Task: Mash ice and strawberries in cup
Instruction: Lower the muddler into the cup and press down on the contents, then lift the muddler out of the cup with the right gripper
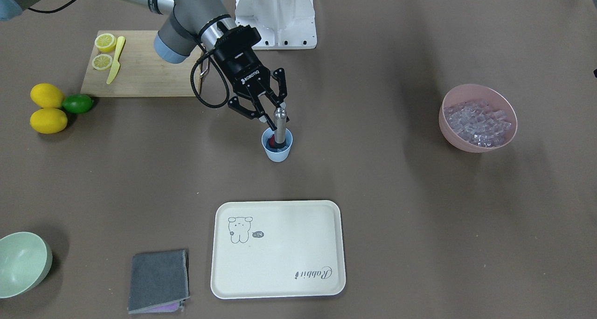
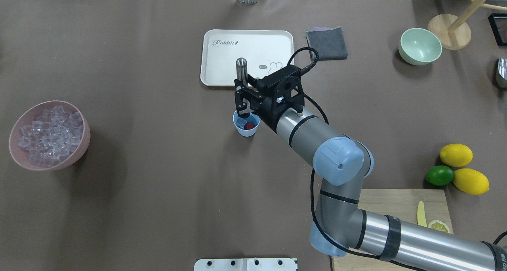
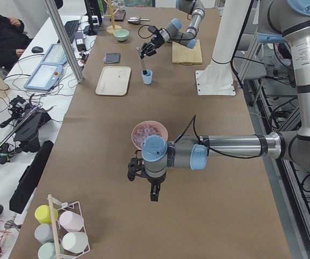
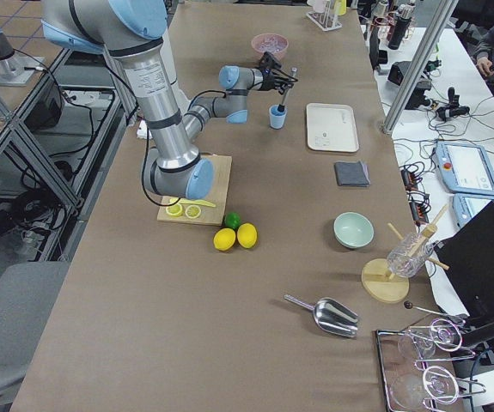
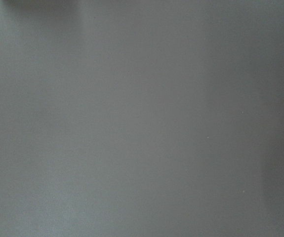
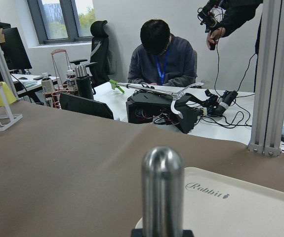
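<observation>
Right now I have my right gripper (image 1: 278,115) clamped on the steel muddler (image 1: 279,128), whose lower end stands in the cup (image 1: 278,152) at mid-table, between the robot's base and the cream tray (image 1: 280,258). Inside I see the strawberry (image 2: 249,125) beside ice (image 2: 240,123). My left gripper (image 3: 131,170) hangs near the pink bowl (image 1: 448,131); its fingers are apart.

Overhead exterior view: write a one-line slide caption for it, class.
Right arm's jaws hold a steel muddler down in the pale blue cup with a strawberry and ice.
</observation>
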{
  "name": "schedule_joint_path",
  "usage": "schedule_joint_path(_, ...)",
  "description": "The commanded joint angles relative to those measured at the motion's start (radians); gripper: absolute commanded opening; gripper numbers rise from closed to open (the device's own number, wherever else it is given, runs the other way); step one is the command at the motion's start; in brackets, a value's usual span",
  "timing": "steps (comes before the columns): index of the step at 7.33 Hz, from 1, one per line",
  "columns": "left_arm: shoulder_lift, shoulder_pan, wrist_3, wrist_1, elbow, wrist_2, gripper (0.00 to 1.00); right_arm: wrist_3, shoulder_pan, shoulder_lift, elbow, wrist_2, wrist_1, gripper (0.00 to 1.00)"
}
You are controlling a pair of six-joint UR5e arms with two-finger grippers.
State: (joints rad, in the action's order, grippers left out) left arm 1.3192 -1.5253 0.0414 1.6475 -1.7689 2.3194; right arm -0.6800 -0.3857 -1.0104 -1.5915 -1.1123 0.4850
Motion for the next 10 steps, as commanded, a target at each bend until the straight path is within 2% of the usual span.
schedule_joint_path(1,0.0,0.001,0.0,0.0,0.0,0.0,0.99,0.005,-0.001,0.006,0.028,-0.003,-0.036,0.0)
schedule_joint_path(2,0.0,0.001,0.0,0.0,0.0,0.0,0.99,0.005,-0.013,0.012,0.006,-0.015,-0.008,0.0)
schedule_joint_path(4,0.0,0.002,0.002,0.0,0.002,0.0,0.99,-0.054,-0.074,0.016,-0.227,-0.139,0.346,0.0)
schedule_joint_path(5,0.0,0.002,0.002,0.0,0.002,0.0,0.99,-0.141,-0.123,0.018,-0.287,-0.232,0.485,0.0)
schedule_joint_path(6,0.0,0.004,0.003,0.002,0.002,0.0,0.99,-0.239,-0.177,0.0,-0.342,-0.371,0.607,0.0)
schedule_joint_path(7,0.0,0.005,0.006,0.002,0.002,0.0,0.99,-0.333,-0.211,-0.013,-0.413,-0.467,0.797,0.0)
schedule_joint_path(8,0.0,0.005,0.008,0.002,0.002,-0.002,0.99,-0.364,-0.267,-0.007,-0.477,-0.613,1.039,0.0)
schedule_joint_path(9,0.002,0.005,0.008,0.003,0.0,-0.002,0.99,-0.365,-0.354,-0.013,-0.485,-0.794,1.184,0.0)
schedule_joint_path(10,0.002,0.005,0.009,0.008,-0.003,-0.002,0.99,-0.35,-0.41,-0.037,-0.478,-0.925,1.29,0.0)
